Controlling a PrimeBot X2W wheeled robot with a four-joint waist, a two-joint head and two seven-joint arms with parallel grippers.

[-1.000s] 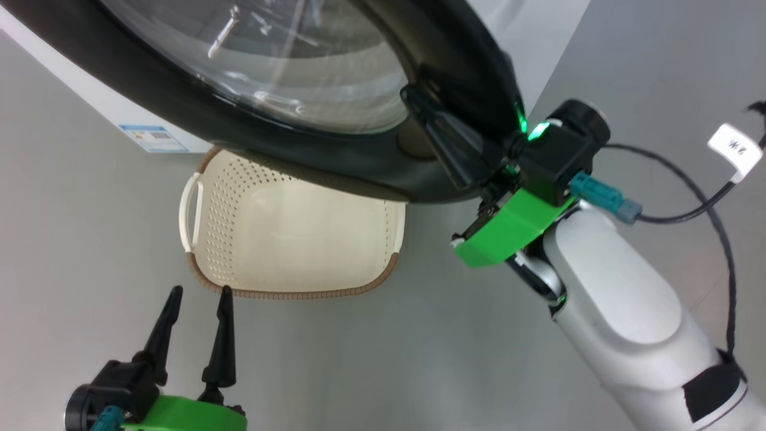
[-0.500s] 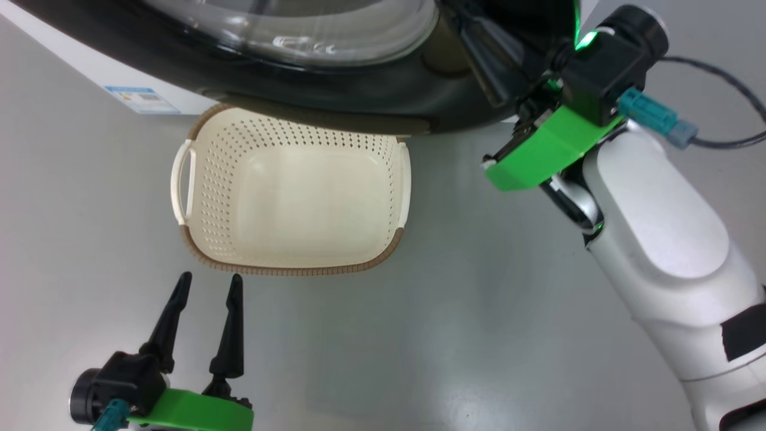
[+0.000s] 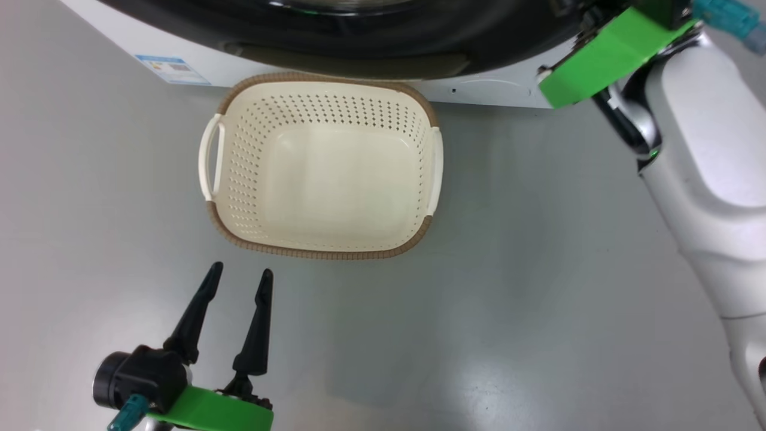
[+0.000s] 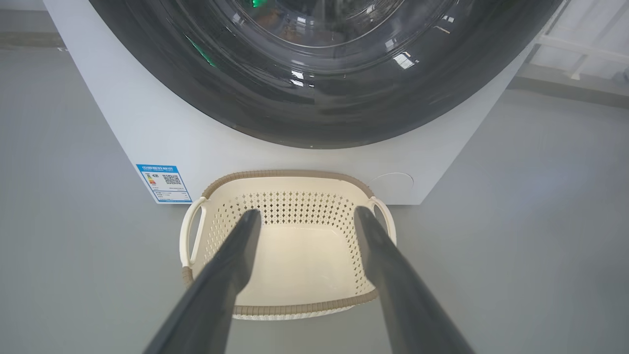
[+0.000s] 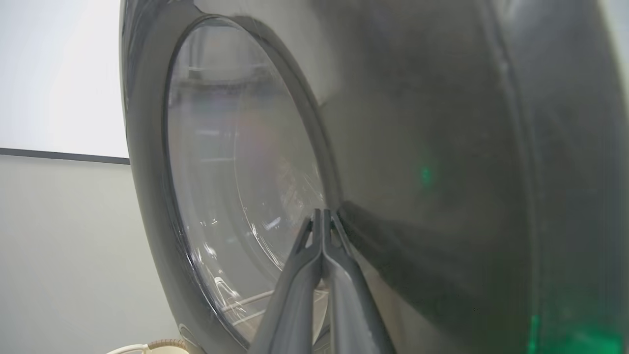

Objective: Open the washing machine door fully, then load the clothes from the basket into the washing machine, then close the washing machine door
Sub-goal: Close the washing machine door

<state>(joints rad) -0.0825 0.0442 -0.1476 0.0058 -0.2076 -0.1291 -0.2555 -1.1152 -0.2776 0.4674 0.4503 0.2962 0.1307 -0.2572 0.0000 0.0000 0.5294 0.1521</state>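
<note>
Left gripper (image 3: 241,270) hangs low over the floor (image 3: 508,299), fingers spread, holding nothing; just beyond it the basket (image 3: 323,254) stands empty before the washing machine (image 4: 147,128); loading judged complete, though the clothes cannot be made out clearly behind the glass (image 5: 236,147); the washing machine door (image 4: 314,113) looks shut or nearly, latch unconfirmed; right gripper (image 5: 324,212), fingers pressed together, rests on its black rim.

Before you, a smooth grey floor (image 3: 508,299) carries a cream perforated plastic basket (image 3: 239,179), upper centre, just beside a big white washing machine (image 3: 479,93).
</note>
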